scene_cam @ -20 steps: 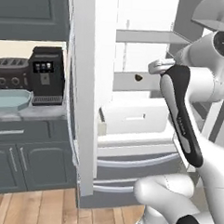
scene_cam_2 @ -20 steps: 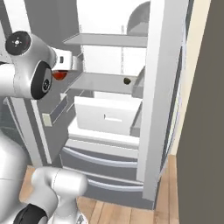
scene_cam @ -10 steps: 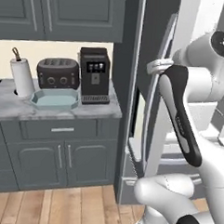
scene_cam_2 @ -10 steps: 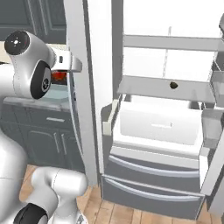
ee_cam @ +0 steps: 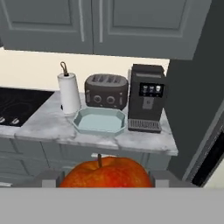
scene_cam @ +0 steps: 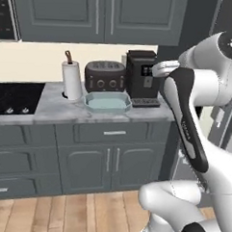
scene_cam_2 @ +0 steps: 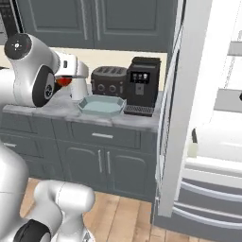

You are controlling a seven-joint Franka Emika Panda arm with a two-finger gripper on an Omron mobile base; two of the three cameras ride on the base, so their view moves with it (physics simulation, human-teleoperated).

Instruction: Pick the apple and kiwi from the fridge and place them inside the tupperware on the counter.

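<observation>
Apple carried in the hand, off the worktop

Apple (ee_cam: 106,172), red-orange, sits clamped between the fingers of the hand (ee_cam: 106,177), held up in the air. The tupperware (scene_cam: 108,102) lies on the worktop (scene_cam: 41,111) before the toaster (scene_cam: 105,76), beside the coffee machine (scene_cam: 141,76). At the right base view's edge a dark speck in the fridge (scene_cam_2: 208,113) may be the kiwi (scene_cam_2: 239,97).

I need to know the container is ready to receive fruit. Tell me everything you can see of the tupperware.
The tupperware is a shallow, pale blue-green, translucent-looking dish with flared walls and cut corners. It has no lid and looks empty. It sits flat and upright on the marbled counter, in front of the toaster, with the paper towel roll on one side and the coffee machine on the other. Nothing but the counter clearly touches it.
</observation>
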